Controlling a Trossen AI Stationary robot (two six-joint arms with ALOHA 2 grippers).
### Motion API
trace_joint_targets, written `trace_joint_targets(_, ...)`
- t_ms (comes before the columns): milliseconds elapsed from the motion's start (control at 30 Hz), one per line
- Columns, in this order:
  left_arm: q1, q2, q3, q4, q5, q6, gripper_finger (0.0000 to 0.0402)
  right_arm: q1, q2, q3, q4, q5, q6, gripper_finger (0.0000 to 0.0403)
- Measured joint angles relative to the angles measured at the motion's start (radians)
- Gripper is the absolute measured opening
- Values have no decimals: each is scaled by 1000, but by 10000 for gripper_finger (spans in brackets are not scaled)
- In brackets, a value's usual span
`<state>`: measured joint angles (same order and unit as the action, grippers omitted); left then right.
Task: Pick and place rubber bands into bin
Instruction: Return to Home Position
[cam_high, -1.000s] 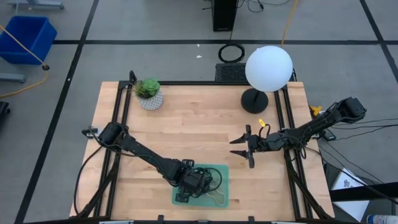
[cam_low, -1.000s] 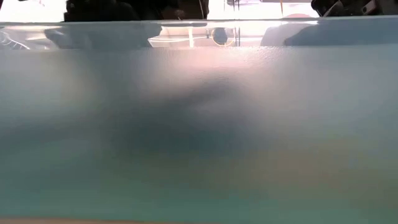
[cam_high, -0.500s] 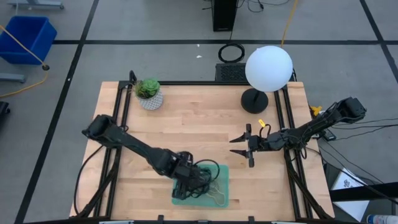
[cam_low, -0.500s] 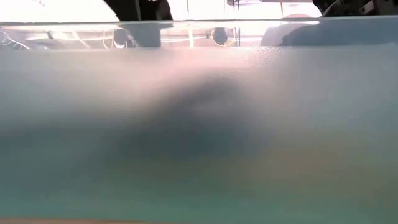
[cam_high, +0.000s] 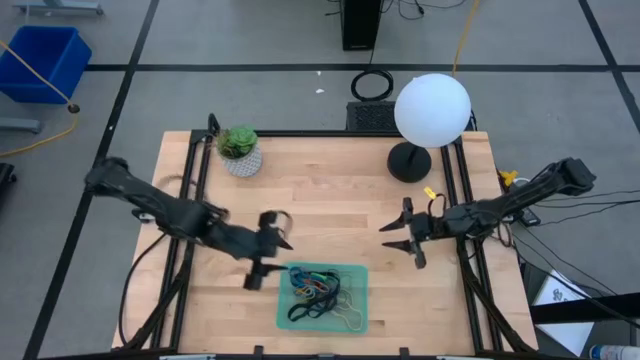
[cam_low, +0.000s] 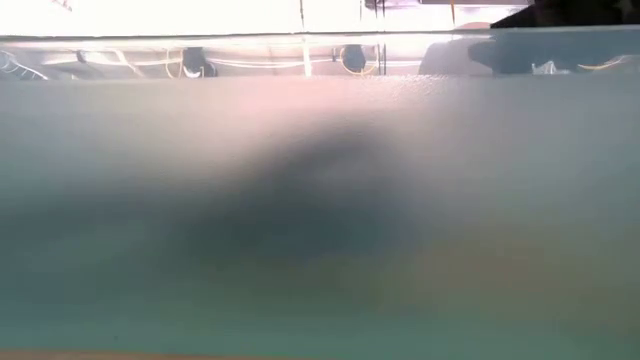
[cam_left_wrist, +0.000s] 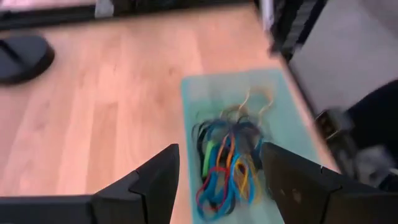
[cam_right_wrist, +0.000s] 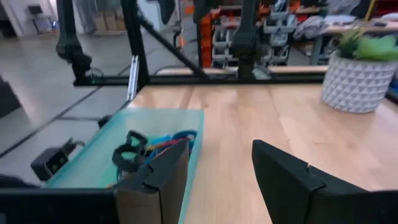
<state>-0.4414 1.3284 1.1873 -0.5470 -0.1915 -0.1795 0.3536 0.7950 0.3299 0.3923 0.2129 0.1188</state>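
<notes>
The green tray lies at the table's near edge, with a tangle of blue, orange, black, yellow and tan rubber bands inside it. The bands also show in the left wrist view and the right wrist view. My left gripper is open and empty, just left of the tray above the bare wood; its wrist view looks down on the tray. My right gripper is open and empty, right of the tray and farther back.
A white globe lamp on a black base stands at the far right. A potted plant stands at the far left. The low view is filled by the tray's translucent wall. Bare wood lies between the grippers.
My left gripper has risen out of the tray and drawn back toward the table's left and far edges, its arm folding back with it. The rubber bands stay heaped in the tray. My right gripper has drifted slightly toward the table's right edge.
</notes>
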Motion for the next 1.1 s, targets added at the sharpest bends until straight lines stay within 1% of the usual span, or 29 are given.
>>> trace_joint_targets(133, 30, -191, -234, 193, 61, 44, 235, -1, -99, 0, -75, 32, -5, 173)
trace_joint_targets(233, 52, -324, -372, 237, 59, 40, 235, -1, -164, 0, -160, 68, -7, 175)
trace_joint_targets(400, 96, -548, -544, 281, 52, 11, 235, -1, -276, 0, -261, 79, -8, 172)
trace_joint_targets(500, 125, -675, -640, 316, 52, 6, 234, -1, -334, -4, -269, 77, -29, 172)
trace_joint_targets(600, 154, -786, -727, 357, 60, 13, 234, -1, -384, -37, -269, 75, -42, 175)
trace_joint_targets(800, 220, -949, -839, 369, 61, 15, 235, -15, -484, -104, -271, 74, -47, 173)
trace_joint_targets(933, 275, -1021, -856, 328, 61, 31, 235, -64, -554, -126, -278, 74, -69, 172)
trace_joint_targets(1033, 310, -1058, -856, 308, 71, 48, 235, -113, -607, -128, -328, 74, -79, 174)
trace_joint_targets(1100, 333, -1076, -856, 307, 95, 59, 235, -148, -643, -128, -361, 69, -79, 175)
